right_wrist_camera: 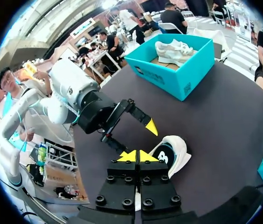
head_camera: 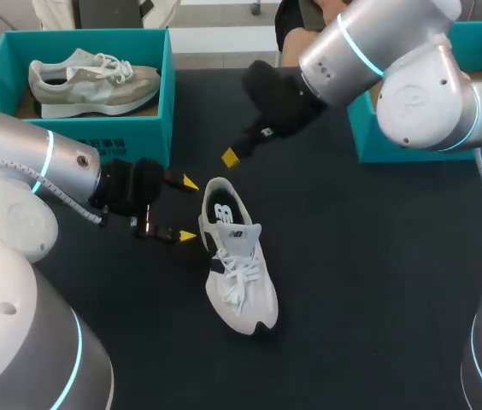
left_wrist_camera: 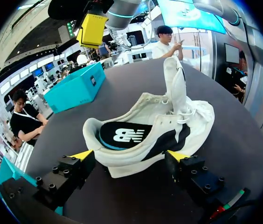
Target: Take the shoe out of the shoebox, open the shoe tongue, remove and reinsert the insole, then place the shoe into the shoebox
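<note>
The white shoe (head_camera: 239,273) lies on the dark worktop (head_camera: 378,256) with its long axis running near to far. The toe points near and slightly right, the heel far. The left gripper (head_camera: 189,208) comes in from the left, its fingers spread wide to the left of the heel. I cannot tell whether they touch it. Just beyond, the right gripper (head_camera: 230,157) hangs with its fingers pressed together, holding nothing. Farther left stands a teal shoebox (head_camera: 143,128) with a second shoe (head_camera: 91,84) inside.

Two shoes (head_camera: 94,81) (head_camera: 239,273) — two teal shoeboxes (head_camera: 151,128) (head_camera: 369,141) — two arms (head_camera: 19,162) (head_camera: 412,77).
</note>
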`<state>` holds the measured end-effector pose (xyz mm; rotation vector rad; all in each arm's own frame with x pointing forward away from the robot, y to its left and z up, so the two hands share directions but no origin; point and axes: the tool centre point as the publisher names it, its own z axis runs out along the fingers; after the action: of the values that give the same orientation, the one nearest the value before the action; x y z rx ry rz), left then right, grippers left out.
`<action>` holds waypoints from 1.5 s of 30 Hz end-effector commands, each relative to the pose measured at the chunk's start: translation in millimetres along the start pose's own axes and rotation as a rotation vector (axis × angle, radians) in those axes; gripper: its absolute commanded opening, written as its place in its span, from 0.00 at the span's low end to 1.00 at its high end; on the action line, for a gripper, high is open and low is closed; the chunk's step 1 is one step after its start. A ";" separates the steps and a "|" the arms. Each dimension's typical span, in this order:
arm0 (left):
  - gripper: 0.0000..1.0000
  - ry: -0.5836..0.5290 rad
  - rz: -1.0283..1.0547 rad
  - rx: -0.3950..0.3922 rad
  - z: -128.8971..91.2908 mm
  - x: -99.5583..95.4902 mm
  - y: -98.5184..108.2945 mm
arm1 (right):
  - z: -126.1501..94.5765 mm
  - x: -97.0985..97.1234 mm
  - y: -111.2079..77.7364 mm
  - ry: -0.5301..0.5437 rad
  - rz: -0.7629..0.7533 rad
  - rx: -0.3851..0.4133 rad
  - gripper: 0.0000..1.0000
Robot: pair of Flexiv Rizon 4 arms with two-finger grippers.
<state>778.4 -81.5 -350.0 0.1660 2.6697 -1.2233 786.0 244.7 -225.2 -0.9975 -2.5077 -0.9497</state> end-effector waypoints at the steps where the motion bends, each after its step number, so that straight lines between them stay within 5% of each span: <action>1: 1.00 0.000 0.000 -0.003 0.0 0.6 -0.7 | 0.9 1.4 -1.1 -0.010 0.001 -0.002 0.00; 4: 1.00 0.000 0.000 -0.003 0.0 0.6 -0.7 | 0.9 1.4 -1.1 -0.010 0.001 -0.002 0.00; 7: 1.00 0.000 0.000 -0.003 0.0 0.6 -0.7 | 3.5 -9.6 -7.4 -0.156 0.032 -0.007 0.00; 15: 1.00 0.037 -0.076 0.002 -39.7 -3.4 -1.7 | 8.5 -15.7 -18.2 -0.319 0.092 0.032 0.00; 25: 1.00 -0.048 -0.140 -0.033 -87.3 -8.7 18.7 | 36.0 -16.9 -38.8 -0.361 0.158 0.043 0.00; 38: 1.00 -0.138 -0.244 -0.142 -139.5 -51.7 26.6 | 64.1 -22.8 -53.1 -0.342 0.215 0.081 0.00; 45: 1.00 -0.185 -0.277 -0.181 -145.1 -56.7 28.8 | 67.9 -24.1 -55.1 -0.369 0.234 0.082 0.00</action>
<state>823.6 47.0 -267.8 -0.3316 2.6839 -1.0131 766.1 244.0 -312.0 -1.5087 -2.6024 -0.6373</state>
